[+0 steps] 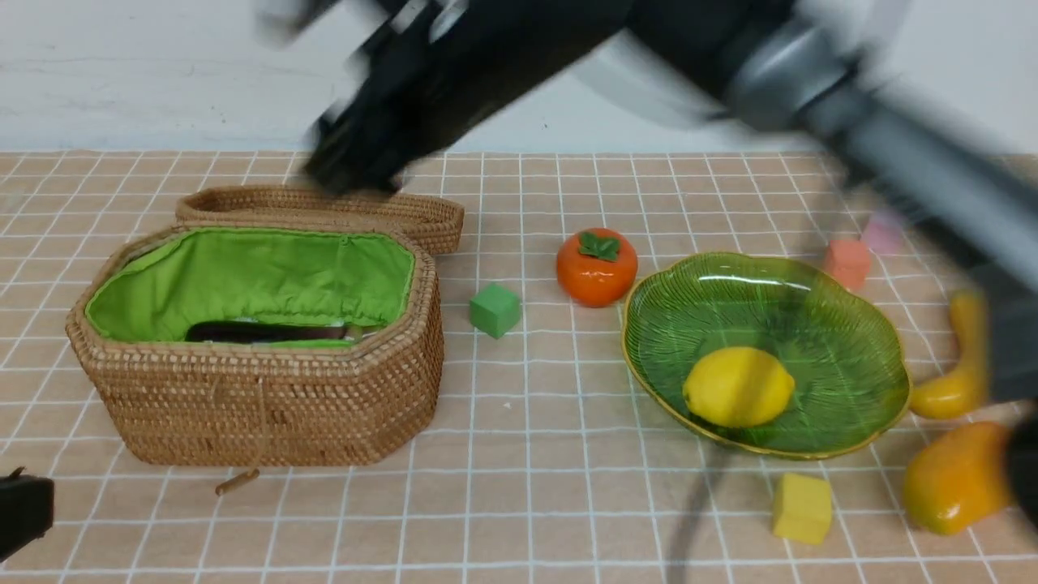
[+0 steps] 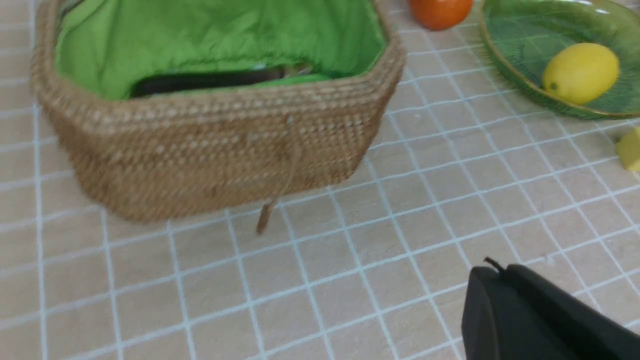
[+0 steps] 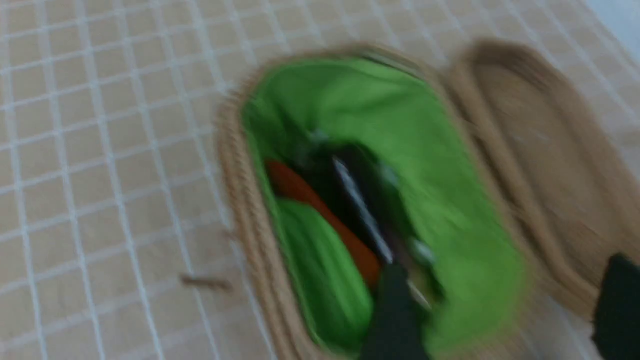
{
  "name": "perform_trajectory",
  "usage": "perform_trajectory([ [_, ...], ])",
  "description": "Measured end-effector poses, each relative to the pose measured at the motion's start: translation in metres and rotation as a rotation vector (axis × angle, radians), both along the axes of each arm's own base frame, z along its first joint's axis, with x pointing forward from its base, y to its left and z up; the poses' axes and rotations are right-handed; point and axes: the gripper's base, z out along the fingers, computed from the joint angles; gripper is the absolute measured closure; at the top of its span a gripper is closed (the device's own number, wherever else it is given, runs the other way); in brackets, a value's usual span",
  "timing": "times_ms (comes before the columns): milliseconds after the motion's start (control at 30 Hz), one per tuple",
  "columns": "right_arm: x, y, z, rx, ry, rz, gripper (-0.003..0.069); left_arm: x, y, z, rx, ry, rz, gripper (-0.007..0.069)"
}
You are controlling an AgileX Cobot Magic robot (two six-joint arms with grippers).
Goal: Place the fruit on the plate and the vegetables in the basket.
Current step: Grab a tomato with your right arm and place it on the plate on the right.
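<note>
The wicker basket (image 1: 259,405) stands open at the left, and a dark eggplant (image 1: 259,331) shows inside. From above, the eggplant (image 3: 360,200) lies beside an orange carrot (image 3: 320,220). My right gripper (image 1: 357,162), blurred by motion, hangs open and empty over the basket's back edge and lid (image 1: 324,207); its fingers (image 3: 395,320) stand far apart. The green plate (image 1: 811,308) holds the lemon (image 1: 738,387). The persimmon (image 1: 596,266) sits just left of the plate. Banana (image 1: 957,365) and mango (image 1: 957,478) lie at the right edge. My left gripper (image 2: 492,272) is shut and empty, high at the near left.
Foam cubes lie about: green (image 1: 495,310) between basket and persimmon, yellow (image 1: 801,508) in front of the plate, orange (image 1: 847,262) and pink (image 1: 882,234) behind it. My right arm crosses above the plate. The basket's toggle (image 1: 237,482) lies on the cloth.
</note>
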Motion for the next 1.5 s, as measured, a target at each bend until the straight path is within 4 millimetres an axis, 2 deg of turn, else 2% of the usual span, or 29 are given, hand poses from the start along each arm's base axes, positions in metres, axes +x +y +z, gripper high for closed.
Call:
perform_trajectory([
  [33,-0.001,-0.019,0.012,-0.036,0.002,-0.06,0.0272,0.0,-0.001,0.001,0.007,-0.014,-0.024,0.0638],
  [67,-0.001,-0.027,0.016,-0.051,0.003,-0.086,0.0284,-0.001,-0.002,0.001,0.005,-0.017,-0.036,0.0638],
  [100,0.003,-0.056,0.027,-0.096,0.0,-0.19,0.0376,-0.001,-0.005,0.002,0.012,-0.041,-0.08,0.0638],
  [133,0.004,-0.06,0.028,-0.1,-0.001,-0.204,0.0398,-0.002,-0.006,0.003,0.008,-0.041,-0.087,0.0638],
  [167,0.015,-0.087,0.032,-0.119,0.005,-0.318,0.0475,-0.003,-0.009,0.003,0.008,-0.053,-0.128,0.0638],
  [233,0.03,-0.117,0.027,-0.127,0.036,-0.436,0.0531,-0.004,-0.011,0.004,0.007,-0.055,-0.162,0.0638],
  [300,0.045,-0.149,0.019,-0.125,0.088,-0.529,0.0554,-0.006,-0.013,0.003,-0.002,-0.045,-0.186,0.0638],
  [400,0.061,-0.183,0.0,-0.09,0.194,-0.582,0.0543,-0.007,-0.014,0.003,-0.004,-0.04,-0.206,0.0638],
  [467,0.073,-0.203,-0.022,-0.063,0.282,-0.571,0.0497,-0.008,-0.015,0.003,-0.006,-0.039,-0.212,0.0638],
  [500,0.077,-0.207,-0.029,-0.052,0.302,-0.563,0.0472,-0.008,-0.015,0.003,-0.005,-0.039,-0.213,0.0638],
  [533,0.089,-0.216,-0.048,-0.021,0.338,-0.543,0.0426,-0.008,-0.015,0.003,-0.006,-0.037,-0.213,0.0638],
  [567,0.091,-0.217,-0.051,-0.015,0.341,-0.539,0.041,-0.008,-0.015,0.003,-0.006,-0.037,-0.213,0.0638],
  [633,0.116,-0.228,-0.083,0.051,0.36,-0.504,0.0314,-0.008,-0.015,0.002,-0.002,-0.032,-0.213,0.0638],
  [733,0.145,-0.234,-0.134,0.106,0.386,-0.438,0.0197,-0.009,-0.014,0.0,0.007,-0.006,-0.212,0.0638],
  [767,0.146,-0.234,-0.137,0.103,0.381,-0.429,0.0191,-0.009,-0.014,0.0,0.006,-0.003,-0.213,0.0638],
  [800,0.16,-0.232,-0.159,0.116,0.37,-0.407,0.0142,-0.01,-0.015,0.0,-0.002,0.008,-0.216,0.0638],
  [833,0.16,-0.232,-0.157,0.116,0.362,-0.403,0.0138,-0.01,-0.015,-0.001,-0.005,0.012,-0.217,0.0638],
  [900,0.177,-0.226,-0.181,0.128,0.333,-0.394,0.0096,-0.011,-0.016,-0.001,-0.028,0.033,-0.227,0.0638],
  [933,0.182,-0.224,-0.187,0.131,0.315,-0.395,0.0087,-0.012,-0.017,-0.001,-0.037,0.039,-0.23,0.0638],
  [1067,0.195,-0.214,-0.196,0.147,0.258,-0.386,0.0077,-0.013,-0.018,-0.001,-0.053,0.052,-0.236,0.0638],
  [1133,0.2,-0.203,-0.199,0.154,0.22,-0.371,0.0075,-0.013,-0.018,-0.001,-0.059,0.056,-0.239,0.0638],
  [1367,0.204,-0.173,-0.212,0.157,0.164,-0.337,0.0074,-0.013,-0.018,-0.001,-0.061,0.058,-0.239,0.0638],
  [1500,0.203,-0.167,-0.218,0.149,0.168,-0.328,0.0074,-0.013,-0.018,-0.001,-0.062,0.058,-0.24,0.0637],
])
